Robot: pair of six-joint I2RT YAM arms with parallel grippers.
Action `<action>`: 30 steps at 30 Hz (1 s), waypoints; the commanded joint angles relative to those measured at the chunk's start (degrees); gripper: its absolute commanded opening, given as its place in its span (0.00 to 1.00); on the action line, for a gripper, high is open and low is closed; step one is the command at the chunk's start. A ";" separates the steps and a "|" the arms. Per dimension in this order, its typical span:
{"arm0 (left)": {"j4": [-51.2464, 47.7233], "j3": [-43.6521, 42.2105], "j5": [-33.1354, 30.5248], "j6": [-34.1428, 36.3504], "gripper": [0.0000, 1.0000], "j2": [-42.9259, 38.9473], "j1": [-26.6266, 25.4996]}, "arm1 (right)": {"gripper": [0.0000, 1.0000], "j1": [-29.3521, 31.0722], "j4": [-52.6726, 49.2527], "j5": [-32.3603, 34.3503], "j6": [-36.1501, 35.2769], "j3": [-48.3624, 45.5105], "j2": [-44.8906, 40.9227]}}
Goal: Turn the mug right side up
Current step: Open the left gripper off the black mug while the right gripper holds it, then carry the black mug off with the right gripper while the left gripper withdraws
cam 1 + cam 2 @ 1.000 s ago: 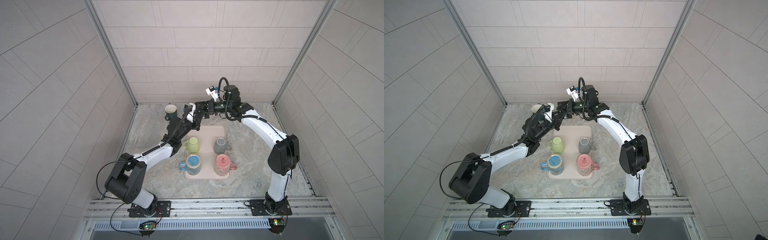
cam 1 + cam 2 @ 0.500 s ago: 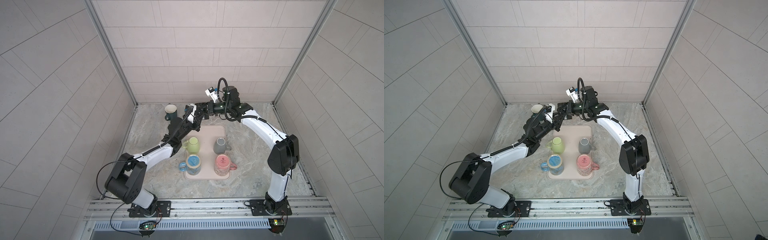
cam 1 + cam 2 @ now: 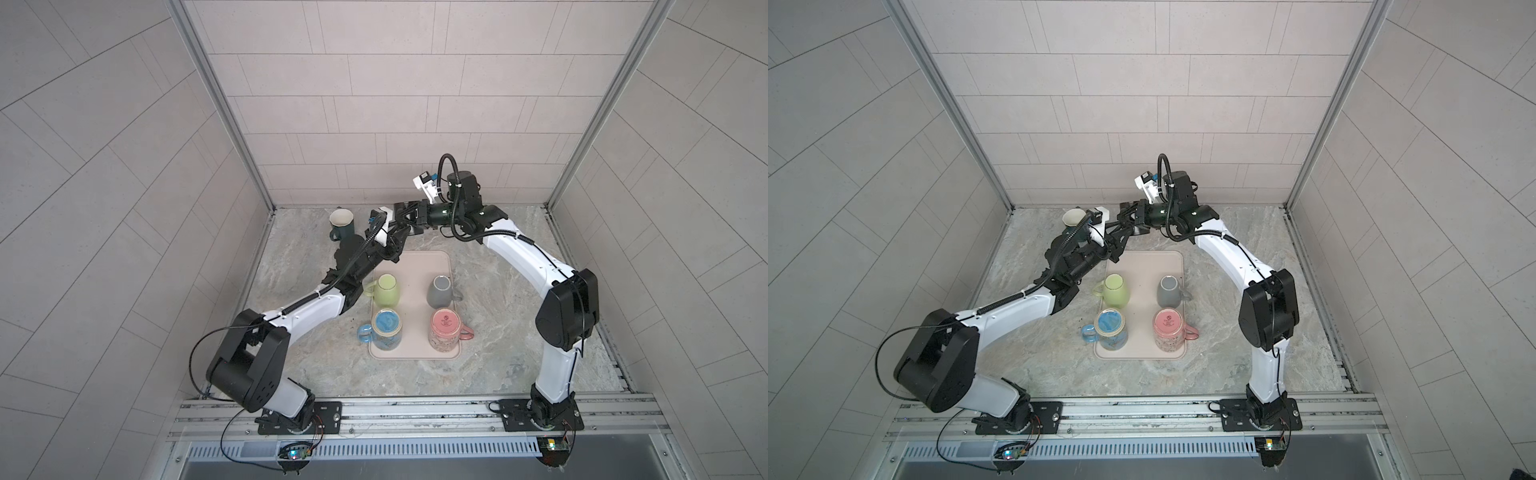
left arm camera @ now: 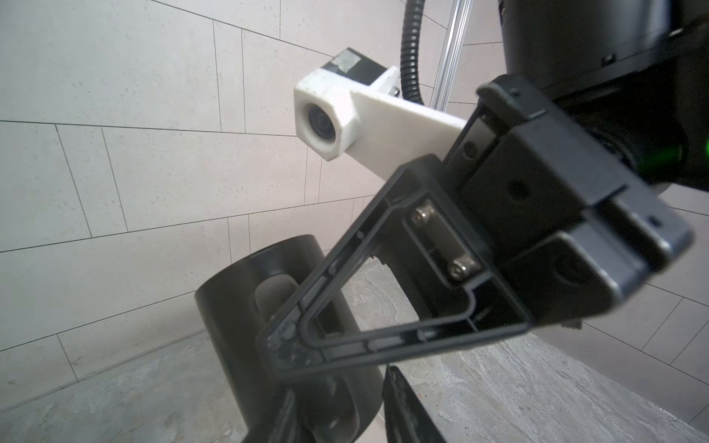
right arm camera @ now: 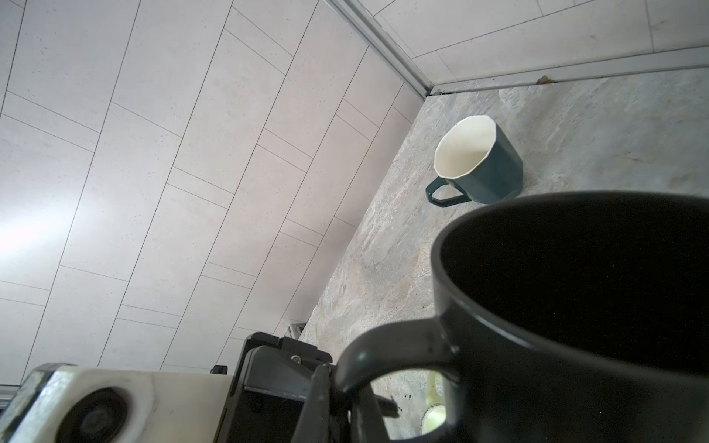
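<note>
The right gripper (image 3: 405, 216) pinches the black mug (image 5: 537, 402), mouth up, over the far edge of the worktop (image 3: 291, 257). The left gripper (image 5: 341, 387) sits by the handle (image 5: 383, 341), jaws a bit apart.

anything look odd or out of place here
The dark green mug stands upright alone on the table at the back, off the tray where the other mugs sit. Nothing looks spilled or broken.
</note>
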 commanded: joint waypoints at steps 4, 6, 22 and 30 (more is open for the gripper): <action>3.19 1.28 -1.43 2.89 0.40 -4.75 -0.32 | 0.00 -4.91 4.01 4.38 -2.77 -2.02 -3.86; 2.10 1.20 -2.13 3.07 0.40 -5.14 -0.18 | 0.00 -6.49 4.55 5.71 -3.60 -3.41 -4.66; -2.05 1.28 -3.90 -0.44 0.40 -6.66 3.57 | 0.00 -14.77 33.46 16.71 -6.19 -27.17 -10.30; -3.20 1.23 -4.02 -0.79 0.40 -6.66 4.23 | 0.00 -17.07 46.09 23.09 -9.70 -35.06 -8.20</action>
